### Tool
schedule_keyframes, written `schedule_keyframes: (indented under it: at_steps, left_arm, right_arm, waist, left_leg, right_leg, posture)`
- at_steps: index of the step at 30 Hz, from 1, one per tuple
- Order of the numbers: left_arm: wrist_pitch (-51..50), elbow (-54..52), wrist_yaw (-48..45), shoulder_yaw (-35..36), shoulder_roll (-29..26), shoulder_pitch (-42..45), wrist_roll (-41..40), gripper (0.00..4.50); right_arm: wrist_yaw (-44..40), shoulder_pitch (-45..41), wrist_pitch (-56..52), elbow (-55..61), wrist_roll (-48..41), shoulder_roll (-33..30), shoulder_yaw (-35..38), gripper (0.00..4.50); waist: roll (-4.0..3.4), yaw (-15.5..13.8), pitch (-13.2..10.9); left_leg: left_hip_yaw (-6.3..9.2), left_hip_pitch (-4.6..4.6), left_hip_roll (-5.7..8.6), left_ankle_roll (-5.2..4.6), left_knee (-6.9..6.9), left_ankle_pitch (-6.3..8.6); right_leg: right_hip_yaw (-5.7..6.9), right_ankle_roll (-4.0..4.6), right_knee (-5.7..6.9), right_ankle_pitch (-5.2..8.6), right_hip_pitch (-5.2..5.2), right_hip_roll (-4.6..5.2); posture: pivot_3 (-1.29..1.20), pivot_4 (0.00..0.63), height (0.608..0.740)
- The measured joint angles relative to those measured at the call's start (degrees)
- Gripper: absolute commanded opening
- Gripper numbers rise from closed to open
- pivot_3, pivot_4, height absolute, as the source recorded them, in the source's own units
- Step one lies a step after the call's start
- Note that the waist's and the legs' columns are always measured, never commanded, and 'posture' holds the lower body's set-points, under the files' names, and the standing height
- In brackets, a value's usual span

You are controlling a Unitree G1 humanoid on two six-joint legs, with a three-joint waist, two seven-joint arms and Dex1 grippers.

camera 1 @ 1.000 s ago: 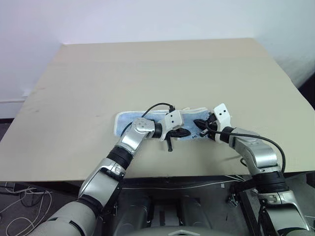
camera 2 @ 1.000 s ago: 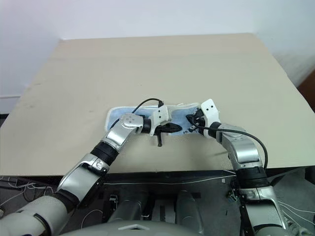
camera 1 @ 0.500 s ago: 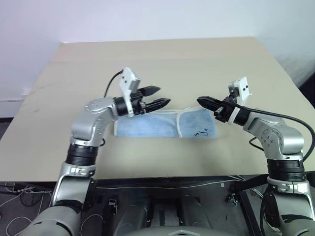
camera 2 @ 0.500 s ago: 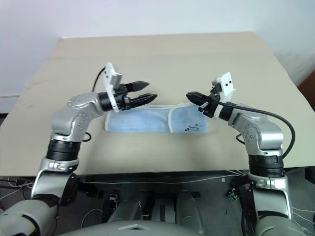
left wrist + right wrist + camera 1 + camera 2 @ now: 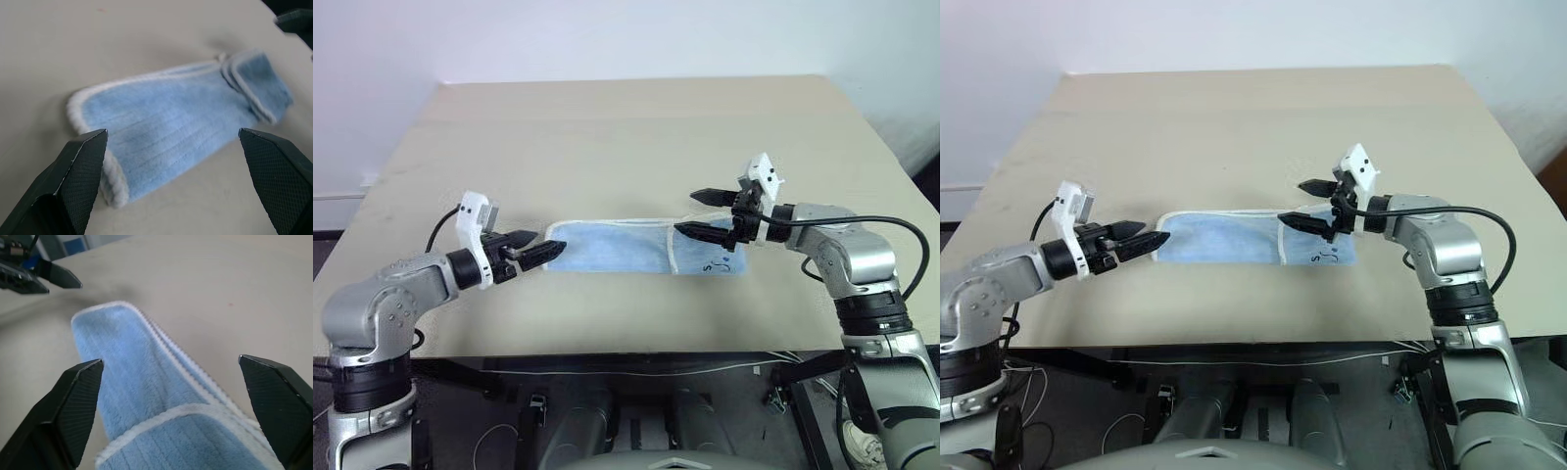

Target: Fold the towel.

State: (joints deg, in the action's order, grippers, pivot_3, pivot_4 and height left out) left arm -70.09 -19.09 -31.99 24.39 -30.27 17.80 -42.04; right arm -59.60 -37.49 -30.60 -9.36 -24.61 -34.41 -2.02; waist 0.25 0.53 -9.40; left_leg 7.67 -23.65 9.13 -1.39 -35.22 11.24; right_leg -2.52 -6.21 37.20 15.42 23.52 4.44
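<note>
Already the towel (image 5: 641, 247) lies folded into a long narrow strip near the front middle of the table (image 5: 626, 137), its right end lapped back over itself. Both hands are empty, fingers spread: the left hand (image 5: 530, 251) hovers just off the strip's left end, the right hand (image 5: 705, 213) above its right end. Probably one more end-to-end fold remains. Bare tabletop surrounds it, the front edge nearest.

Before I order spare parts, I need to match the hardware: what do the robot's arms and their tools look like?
Both arms have silver-grey metal shells with black bands at the joints. Each ends in a tool, the left tool and the right tool, with two black pointed fingers and textured pads. A small white block sits on each wrist, and a black cable loops along each forearm.
</note>
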Motion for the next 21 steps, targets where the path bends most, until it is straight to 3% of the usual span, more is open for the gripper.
schedule_keyframes:
  at_steps: [5, 10, 21]
  left_arm:
    - [-14.2, -0.8, 12.2, 12.3, 10.6, 1.0, -6.1, 4.50]
    - [-21.9, 1.6, 22.3, 12.4, 5.6, -1.1, -11.5, 4.50]
    - [-21.9, 15.2, 44.2, 20.2, 12.2, 5.6, -28.9, 4.50]
  right_arm:
    - [1.1, -3.3, 3.7, -4.8, 2.7, 2.4, 0.0, 4.49]
    - [1.1, -3.4, 5.2, -6.7, 4.2, 3.6, -0.9, 4.49]
    - [2.6, -2.1, 5.7, -6.6, 5.7, 4.1, -0.8, 4.49]
  waist:
    - [0.04, 0.1, 0.0]
    - [0.04, 0.2, 0.0]
    - [0.03, -0.7, 0.0]
  left_leg:
    - [0.01, 0.05, -0.01, 0.02, 0.05, -0.01]
    - [-0.01, 0.05, 0.00, 0.03, 0.06, -0.01]
    - [0.02, 0.25, 0.00, 0.04, -0.01, 0.00]
  right_leg:
    - [0.02, 0.00, 0.00, 0.01, -0.01, -0.03]
    - [-0.03, 0.00, 0.00, 0.00, 0.01, -0.04]
    - [0.03, 0.00, 0.01, 0.00, -0.09, -0.01]
  posture:
    - [0.00, 0.150, 0.740]
    - [0.00, 0.150, 0.740]
    - [0.00, 0.150, 0.740]
